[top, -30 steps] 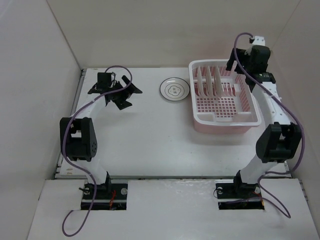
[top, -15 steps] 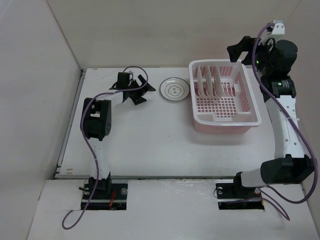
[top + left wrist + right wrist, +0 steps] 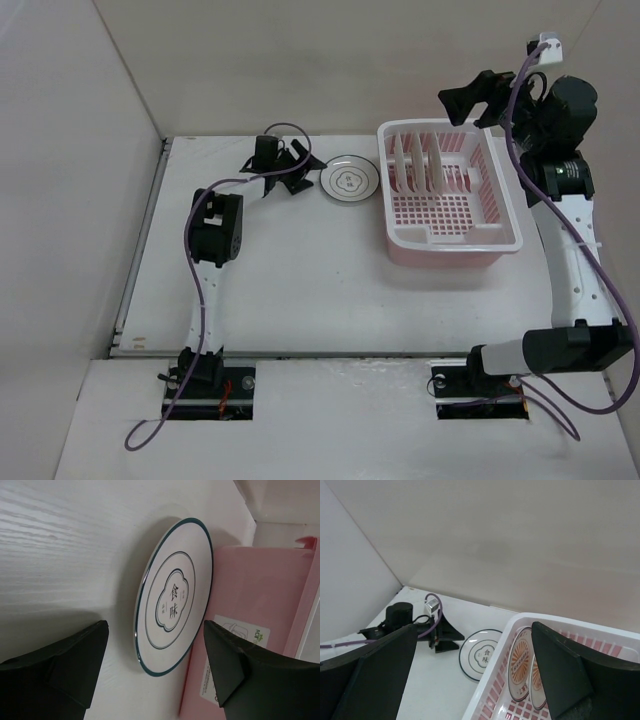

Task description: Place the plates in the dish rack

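**Top camera:** The left gripper (image 3: pixel 303 174) hung low over the counter (image 3: pixel 280 280), jaws open toward the one loose plate (image 3: pixel 350 180). That plate lay flat just beside the rack (image 3: pixel 455 238). Three racked plates (image 3: pixel 418 163) stood on edge between the prongs. The right gripper (image 3: pixel 465 98) hovered high over the rack's far rim, jaws wide and empty.

**Left wrist camera:** The jaws were just short of the plate, gripping nothing. The step in hand looked to be the pick-up. One jaw would need to slip under the shallow rim on the open side, since a shove could wedge the plate against the pink wall. A pinch at the rim, a lift and a turn onto edge would suit a free slot. Two characters, 食味, sat in a flower-shaped frame at the plate's centre, inside a dark green rim line. A sticker (image 3: pixel 232 655) on the rack's wall carried print too small to read.

**Right wrist camera:** The view ran between its own spread jaws to two orange-sunburst plates upright in the rack. The same characters showed on the plate on the counter.
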You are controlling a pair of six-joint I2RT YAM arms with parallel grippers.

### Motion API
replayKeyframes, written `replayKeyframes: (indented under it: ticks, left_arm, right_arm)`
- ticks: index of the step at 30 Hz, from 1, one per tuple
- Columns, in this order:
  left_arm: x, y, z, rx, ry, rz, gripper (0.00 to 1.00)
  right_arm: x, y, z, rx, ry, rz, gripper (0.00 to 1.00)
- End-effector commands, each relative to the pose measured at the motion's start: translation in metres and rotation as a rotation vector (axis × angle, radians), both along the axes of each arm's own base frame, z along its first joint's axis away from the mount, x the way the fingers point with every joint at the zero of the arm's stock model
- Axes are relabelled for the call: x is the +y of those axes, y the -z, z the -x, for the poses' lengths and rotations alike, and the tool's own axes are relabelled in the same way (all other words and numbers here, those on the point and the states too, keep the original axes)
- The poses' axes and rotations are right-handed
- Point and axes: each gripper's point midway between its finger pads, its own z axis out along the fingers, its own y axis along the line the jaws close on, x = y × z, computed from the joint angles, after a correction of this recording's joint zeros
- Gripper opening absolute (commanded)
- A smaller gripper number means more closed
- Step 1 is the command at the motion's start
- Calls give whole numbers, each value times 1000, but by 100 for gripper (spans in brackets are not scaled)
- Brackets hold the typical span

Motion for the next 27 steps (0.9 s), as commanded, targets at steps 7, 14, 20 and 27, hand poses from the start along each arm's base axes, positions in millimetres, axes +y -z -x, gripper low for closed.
replayKeyframes:
  ticks: [7,14,20,27]
  left_arm:
    - [-17,35,1,110,-31,4,67]
    - [-21,43,2,154,-55,5,50]
    - [-20,49,1,167,-68,3,21]
    - [0,61,20,210,-69,-38,0]
  right_arm:
    - [14,-42,12,-115,-74,-13,100]
    - [16,-47,9,-116,-86,-27,100]
    - [18,-46,10,-116,-95,-25,100]
    - [18,-43,6,-107,-95,-26,100]
